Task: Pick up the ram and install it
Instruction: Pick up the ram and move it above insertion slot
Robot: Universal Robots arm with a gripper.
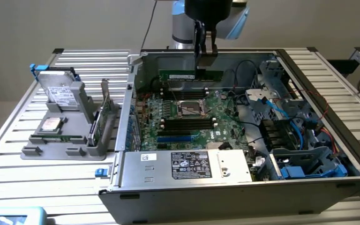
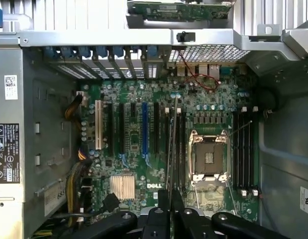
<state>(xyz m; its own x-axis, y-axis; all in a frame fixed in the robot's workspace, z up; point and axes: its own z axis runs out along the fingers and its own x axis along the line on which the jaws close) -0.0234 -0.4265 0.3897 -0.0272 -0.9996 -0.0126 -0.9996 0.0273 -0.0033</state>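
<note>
The ram (image 1: 183, 75) is a long narrow green stick, and my gripper (image 1: 204, 65) is shut on its upper edge. It hangs level above the motherboard (image 1: 221, 101) inside the open computer case, over the back part near the empty processor socket (image 1: 192, 108). In the wrist view the ram (image 2: 172, 144) appears edge-on as a thin line rising from my gripper (image 2: 169, 201), lying over the black memory slots (image 2: 179, 149) beside the socket (image 2: 208, 157). A second bank of slots (image 2: 246, 149) sits on the socket's other side.
A grey holder (image 1: 55, 152) at the exterior view's left carries a drive (image 1: 60, 91), a silver chip (image 1: 50, 124) and a green card (image 1: 105, 119). The power supply (image 1: 186, 165) fills the case front. Blue cables and drive cages (image 1: 292, 136) crowd the exterior view's right.
</note>
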